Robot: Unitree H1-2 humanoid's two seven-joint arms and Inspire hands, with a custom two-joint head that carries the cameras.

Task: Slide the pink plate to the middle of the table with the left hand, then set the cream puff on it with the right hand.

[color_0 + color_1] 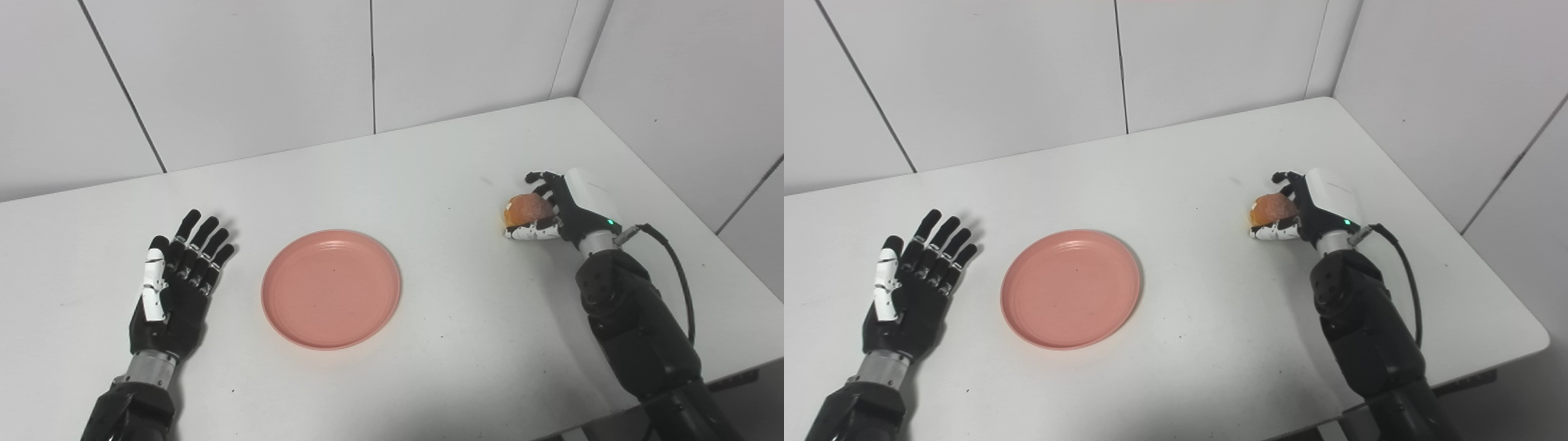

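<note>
1. The round pink plastic plate [331,288] lay flat near the middle of the white table [429,171], and nothing was on it.
2. The black robot left hand [173,283] lay to the left of the plate, a little apart from it. Its palm faced up, its fingers were spread out straight, and it held nothing.
3. The black and white robot right hand [554,211] was far to the right of the plate. Its fingers were curled around the round golden-brown cream puff [527,210], holding it.
4. The cream puff was down by the table top, well apart from the plate. I could not tell if it touched the table.
5. The right eye view showed more of the table on the right of the plate: its near right corner [1540,337] and its edge were in the picture. In the left eye view that corner was cut off.
6. The left eye view showed the plate nearer the middle of the picture. The right eye view showed it more to the left.
7. Counting: one plate, one cream puff, one table, two hands.
8. A black cable [680,269] looped from the right wrist, on the side far from the plate.
</note>
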